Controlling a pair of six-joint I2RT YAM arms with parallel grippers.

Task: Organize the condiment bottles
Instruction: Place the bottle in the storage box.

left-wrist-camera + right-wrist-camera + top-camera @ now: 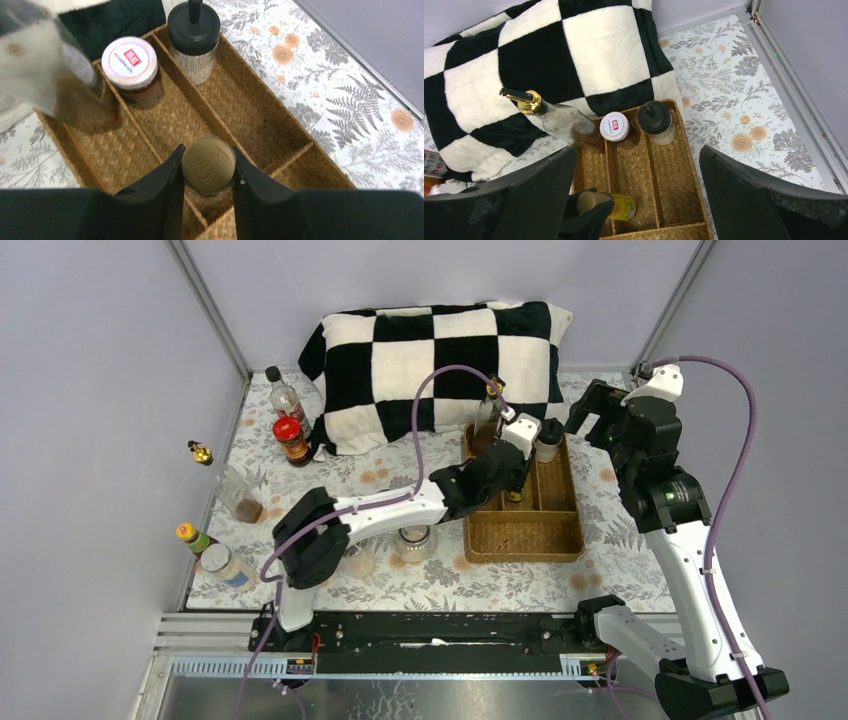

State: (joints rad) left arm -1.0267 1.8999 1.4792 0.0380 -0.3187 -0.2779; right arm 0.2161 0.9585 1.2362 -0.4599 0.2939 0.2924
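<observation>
Left gripper point(207, 159) clamped on gold-capped bottle point(208, 167), its body hidden below, right gripper point(636, 165) spread wide, empty

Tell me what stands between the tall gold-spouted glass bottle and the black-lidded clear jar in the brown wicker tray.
A short jar with a white, red-labelled lid stands between them, in the middle compartment; the right wrist view shows it best.

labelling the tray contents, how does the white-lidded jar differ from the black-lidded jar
The white-lidded jar has a flat, red-labelled lid; the black-lidded jar has a knob on top. The white-lidded jar holds something dark brown, the black-lidded jar something pale. Both stand upright in neighbouring compartments of the wicker tray.
</observation>
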